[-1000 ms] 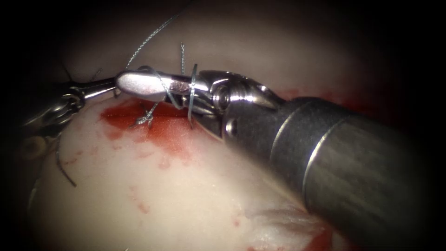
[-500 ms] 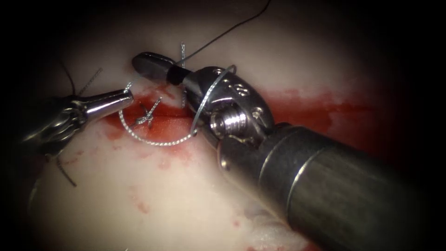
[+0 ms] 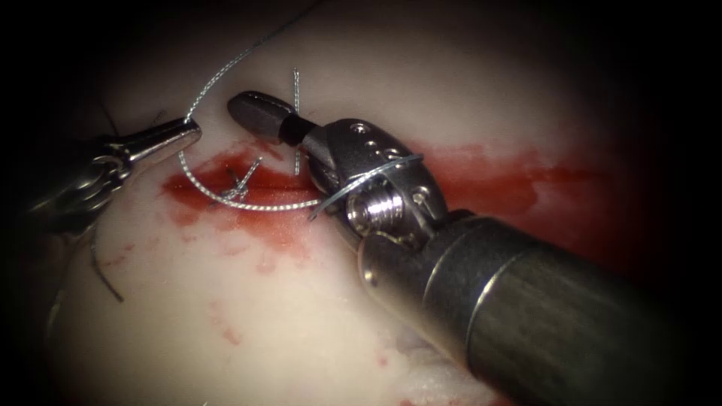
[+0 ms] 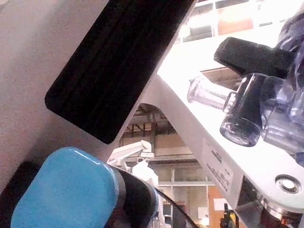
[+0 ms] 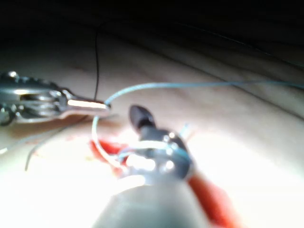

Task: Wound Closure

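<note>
Knot-tying over the red-stained cut (image 3: 248,188) in the pale tissue (image 3: 301,316): the slim silver left tool (image 3: 192,134), closed, grips the twisted grey thread (image 3: 226,71), which loops around the closed, empty steel right tool (image 3: 252,107); next requires controlled tension.

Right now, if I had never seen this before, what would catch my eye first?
The right arm's big shiny end effector fills the endoscope view's right and middle, with thread looped around its wrist. That silvery thread curves over the red fluid along the cut to the left arm's end effector, which is shut on the thread at the left. A short knotted stitch sits in the cut between them.
</note>
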`<state>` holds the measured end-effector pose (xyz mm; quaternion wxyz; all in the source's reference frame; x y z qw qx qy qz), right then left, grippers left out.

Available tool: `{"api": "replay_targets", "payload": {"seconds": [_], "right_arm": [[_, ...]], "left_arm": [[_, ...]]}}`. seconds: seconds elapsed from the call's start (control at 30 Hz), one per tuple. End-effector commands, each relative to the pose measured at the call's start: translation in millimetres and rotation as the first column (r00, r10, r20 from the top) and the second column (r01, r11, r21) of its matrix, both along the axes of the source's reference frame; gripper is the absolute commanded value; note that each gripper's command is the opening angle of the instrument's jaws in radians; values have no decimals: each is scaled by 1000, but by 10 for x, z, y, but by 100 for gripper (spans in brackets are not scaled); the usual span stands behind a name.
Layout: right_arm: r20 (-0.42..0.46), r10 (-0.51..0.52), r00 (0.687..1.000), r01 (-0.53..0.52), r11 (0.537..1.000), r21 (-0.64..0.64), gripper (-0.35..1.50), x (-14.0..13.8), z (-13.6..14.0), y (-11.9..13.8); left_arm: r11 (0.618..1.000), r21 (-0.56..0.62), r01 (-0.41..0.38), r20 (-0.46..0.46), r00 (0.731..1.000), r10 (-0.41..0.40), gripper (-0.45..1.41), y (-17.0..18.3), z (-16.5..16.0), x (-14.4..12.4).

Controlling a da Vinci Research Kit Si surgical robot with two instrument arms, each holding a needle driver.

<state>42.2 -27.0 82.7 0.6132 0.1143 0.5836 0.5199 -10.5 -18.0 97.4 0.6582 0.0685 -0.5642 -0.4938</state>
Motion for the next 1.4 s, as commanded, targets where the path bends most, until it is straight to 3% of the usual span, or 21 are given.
{"api": "replay_targets", "payload": {"seconds": [0.03, 0.13, 0.3, 0.4, 0.53, 0.6, 0.63, 0.7, 0.73, 0.8, 0.83, 0.87, 0.9, 1.03, 1.07, 1.23, 1.33, 1.4], "right_arm": [[-6, -3, 1000, 3, 1000, -4, -35, 7, -1, 10], [-10, -22, 1000, 22, 1000, 4, -35, 2, -4, 11], [15, -49, 999, 49, 999, 5, -35, 2, 1, 12], [20, -74, 997, 75, 997, -7, -35, 1, 5, 13], [28, -120, 992, 121, 993, -13, -35, 2, 10, 13], [25, -207, 978, 207, 978, 4, -35, 2, 14, 13], [16, -357, 934, 358, 934, -12, -35, 3, 18, 12], [12, -454, 891, 454, 889, -58, -35, 4, 19, 13], [12, -454, 891, 454, 889, -58, -35, 4, 19, 13], [1, -547, 837, 544, 832, -112, -35, 5, 20, 14], [1, -547, 837, 544, 832, -112, -35, 5, 20, 14], [4, -612, 790, 604, 779, -168, -35, 5, 21, 15], [4, -612, 790, 604, 779, -168, -35, 5, 21, 15], [-48, -702, 710, 667, 693, -275, -35, 5, 21, 16], [-99, -730, 676, 673, 667, -319, -35, 5, 21, 15], [-208, -743, 636, 631, 656, -414, -35, 3, 22, 12], [-372, -680, 631, 570, 733, -373, -35, 3, 23, 8], [-397, -667, 630, 558, 745, -365, -35, 3, 23, 8]], "left_arm": [[1000, -8, 2, 1, 1000, -2, -45, 12, -4, -5], [1000, 1, 11, -6, 1000, -11, -45, 26, -7, -1], [999, -1, -35, 107, 994, 35, -45, 41, -29, 0], [1000, 1, -29, 227, 974, 28, -45, 52, -55, -11], [998, 13, -62, 254, 966, 56, -45, 53, -67, -27], [997, 16, -80, 269, 960, 73, -45, 56, -70, -39], [995, 20, -97, 283, 955, 88, -45, 64, -71, -48], [994, 24, -106, 297, 950, 94, -45, 70, -70, -53], [994, 24, -106, 297, 950, 94, -45, 70, -70, -53], [992, 6, -122, 298, 948, 115, -45, 78, -65, -59], [992, 6, -122, 298, 948, 115, -45, 78, -65, -59], [990, -41, -134, 287, 948, 140, -45, 81, -58, -62], [990, -41, -134, 287, 948, 140, -45, 81, -58, -62], [980, -151, -129, 316, 933, 172, -45, 86, -42, -60], [977, -172, -127, 333, 926, 179, -45, 87, -34, -58], [975, -192, -114, 308, 936, 170, -45, 92, -8, -55], [972, -211, -103, 285, 945, 162, -45, 95, 13, -54], [971, -218, -97, 275, 949, 157, -45, 94, 20, -54]]}}
